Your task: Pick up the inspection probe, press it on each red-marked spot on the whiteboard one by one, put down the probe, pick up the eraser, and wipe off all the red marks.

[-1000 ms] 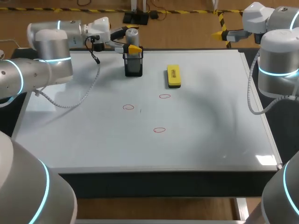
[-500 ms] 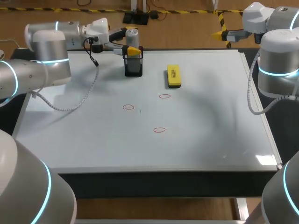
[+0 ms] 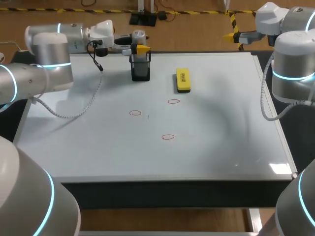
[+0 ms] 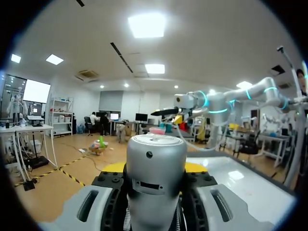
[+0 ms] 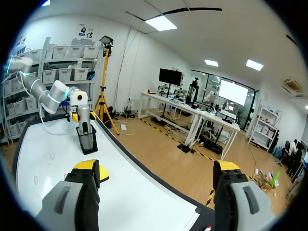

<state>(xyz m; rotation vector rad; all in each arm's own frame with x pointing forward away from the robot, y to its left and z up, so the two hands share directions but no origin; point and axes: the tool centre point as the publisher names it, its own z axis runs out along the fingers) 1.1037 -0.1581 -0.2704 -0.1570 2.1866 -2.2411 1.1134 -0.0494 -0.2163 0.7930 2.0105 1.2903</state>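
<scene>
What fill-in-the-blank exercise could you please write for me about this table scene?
The whiteboard bears ___ red marks. The inspection probe stands in a ___ holder. The ___ claw grips the inspection probe. The ___ eraser lies on the whiteboard.
Missing words: three; black; left; yellow.

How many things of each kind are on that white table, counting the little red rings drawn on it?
red marks: 3
yellow eraser: 1
black holder: 1
silver probe: 1
Total: 6
</scene>
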